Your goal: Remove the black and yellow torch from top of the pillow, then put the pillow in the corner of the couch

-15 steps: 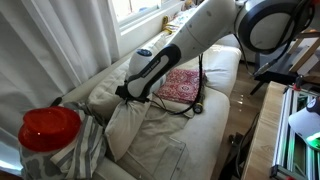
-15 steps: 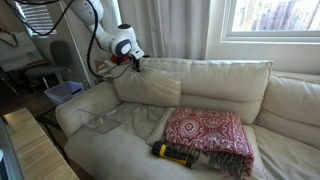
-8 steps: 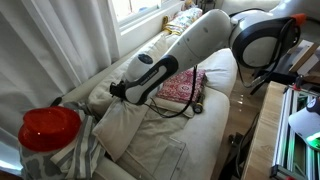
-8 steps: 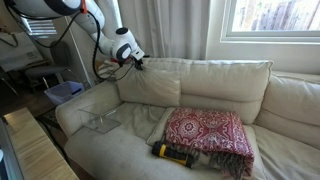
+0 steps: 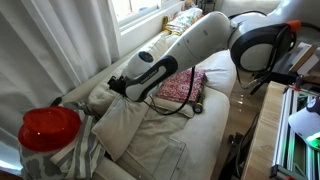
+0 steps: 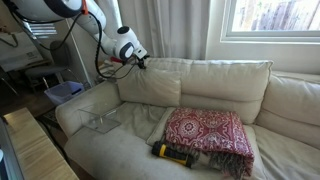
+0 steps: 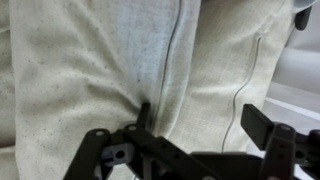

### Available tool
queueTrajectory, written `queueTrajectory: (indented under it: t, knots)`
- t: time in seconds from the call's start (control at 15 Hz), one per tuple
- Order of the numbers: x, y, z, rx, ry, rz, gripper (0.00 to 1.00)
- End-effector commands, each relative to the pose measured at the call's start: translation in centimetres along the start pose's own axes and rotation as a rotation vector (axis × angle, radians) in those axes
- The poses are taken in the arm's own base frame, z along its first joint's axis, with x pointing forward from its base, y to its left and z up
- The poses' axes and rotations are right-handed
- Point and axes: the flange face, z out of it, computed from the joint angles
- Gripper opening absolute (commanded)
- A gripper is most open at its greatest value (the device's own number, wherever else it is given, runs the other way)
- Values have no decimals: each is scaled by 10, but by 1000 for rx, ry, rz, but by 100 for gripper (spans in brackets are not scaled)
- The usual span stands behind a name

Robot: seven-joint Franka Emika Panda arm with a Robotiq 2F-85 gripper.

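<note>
The cream pillow (image 6: 150, 88) (image 5: 128, 125) leans upright in the corner of the couch (image 6: 110, 150), against the back cushion beside the armrest. My gripper (image 6: 140, 63) (image 5: 117, 86) hovers at the pillow's top edge. In the wrist view the gripper (image 7: 200, 122) is open, its fingers (image 7: 258, 125) wide apart, with the pillow's seamed fabric (image 7: 200, 70) behind them and nothing pinched. The black and yellow torch (image 6: 172, 152) lies on the seat in front of the red throw, away from the pillow.
A red patterned throw (image 6: 208, 135) (image 5: 183, 85) lies flat mid-couch. A clear plastic box (image 6: 100, 121) sits on the seat below the pillow. A red-lidded object (image 5: 50, 127) fills a near corner. A wooden table edge (image 6: 30, 145) stands in front of the couch.
The jaws have gone from shut on the pillow's top edge to wide apart, letting the pillow go. The arm shifted slightly up and toward the back of the couch; the pillow stays leaning in the corner.
</note>
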Motion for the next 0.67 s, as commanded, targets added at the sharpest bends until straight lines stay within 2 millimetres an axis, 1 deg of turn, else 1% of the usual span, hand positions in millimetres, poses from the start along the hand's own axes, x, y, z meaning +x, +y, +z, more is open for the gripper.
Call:
queueTrajectory:
  t: [0.0,0.07,0.2,0.4,0.47,0.53,0.6]
  knots:
    - [15,9,4,-38,49,4,62]
    - [14,10,5,-52,52,5,52]
    - [15,9,4,-81,64,5,36]
    - [19,2,-3,-125,94,-5,15]
    - [20,2,-5,-138,96,-10,6]
    - [21,1,-7,-147,98,-16,1]
    - [22,0,-9,-156,95,-10,0]
